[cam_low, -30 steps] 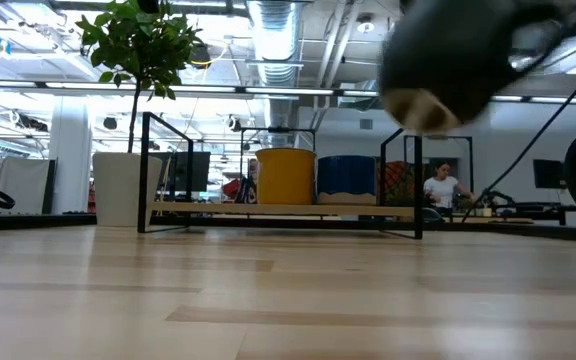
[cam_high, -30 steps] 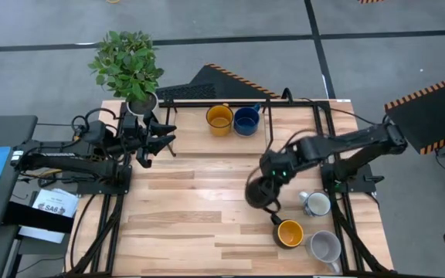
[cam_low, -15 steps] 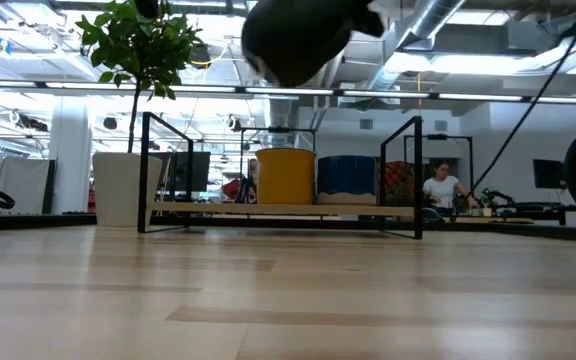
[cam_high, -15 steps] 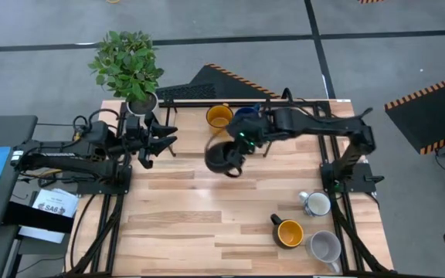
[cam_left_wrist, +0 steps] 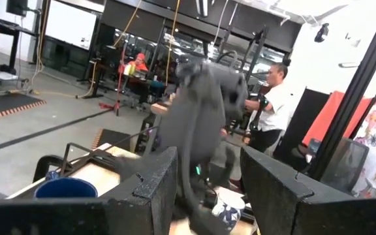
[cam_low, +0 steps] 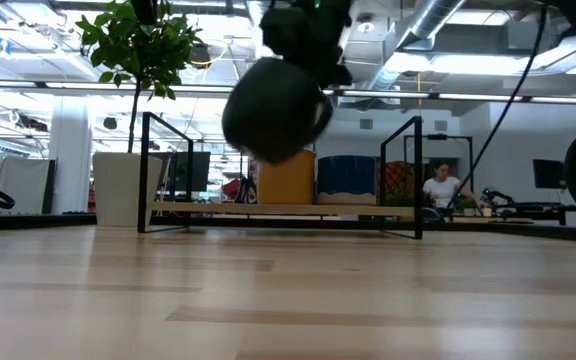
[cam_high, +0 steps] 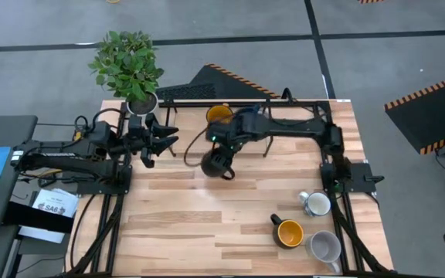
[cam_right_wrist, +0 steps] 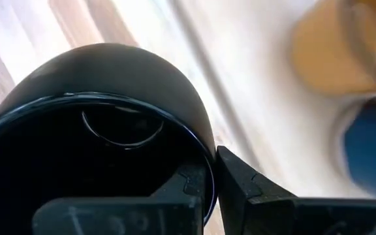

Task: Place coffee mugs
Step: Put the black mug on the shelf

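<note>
Black mug [cam_high: 215, 164] is hanging clamped by its rim in our right gripper [cam_high: 221, 154], having swung across from the table's right side; yellow mug [cam_high: 219, 114] on the rack [cam_low: 278, 209] sits just beyond it.

1. Black mug [cam_right_wrist: 103, 124]: glazed ceramic, glossy, smooth rim.
2. Table [cam_high: 191, 224]: pale wood planks, smooth, light sheen.
3. Rack [cam_low: 278, 208]: thin black metal frame, wooden shelf.
4. Right gripper [cam_right_wrist: 211, 189]: matt black plastic.
5. Yellow mug [cam_high: 290, 232]: glazed ceramic, glossy inside.
</note>
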`<state>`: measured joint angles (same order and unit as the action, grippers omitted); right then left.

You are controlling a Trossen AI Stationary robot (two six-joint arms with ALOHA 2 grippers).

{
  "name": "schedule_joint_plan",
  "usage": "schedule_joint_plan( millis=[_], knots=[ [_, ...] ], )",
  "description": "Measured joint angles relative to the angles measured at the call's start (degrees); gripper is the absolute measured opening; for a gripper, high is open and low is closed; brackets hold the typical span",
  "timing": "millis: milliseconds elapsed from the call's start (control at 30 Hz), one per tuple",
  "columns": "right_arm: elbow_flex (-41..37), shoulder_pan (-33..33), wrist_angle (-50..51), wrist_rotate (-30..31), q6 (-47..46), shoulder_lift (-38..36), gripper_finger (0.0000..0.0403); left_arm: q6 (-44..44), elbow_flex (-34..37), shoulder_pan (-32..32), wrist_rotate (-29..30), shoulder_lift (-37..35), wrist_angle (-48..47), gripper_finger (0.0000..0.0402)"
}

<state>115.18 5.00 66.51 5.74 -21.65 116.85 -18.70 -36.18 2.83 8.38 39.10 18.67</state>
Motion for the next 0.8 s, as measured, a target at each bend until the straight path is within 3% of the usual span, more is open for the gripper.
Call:
schedule_joint_plan(
  millis=[400,800],
  knots=[
    [-0.06,-2.02,-1.45,0.17,0.48,8.75,0.004,0.37,0.0,0.0,0.0,0.01,0.08,0.0152],
    [0.02,-1.91,-4.86,0.37,-2.06,11.38,0.0053,0.42,0.0,0.0,0.0,-0.01,0.12,0.0152]
  ],
)
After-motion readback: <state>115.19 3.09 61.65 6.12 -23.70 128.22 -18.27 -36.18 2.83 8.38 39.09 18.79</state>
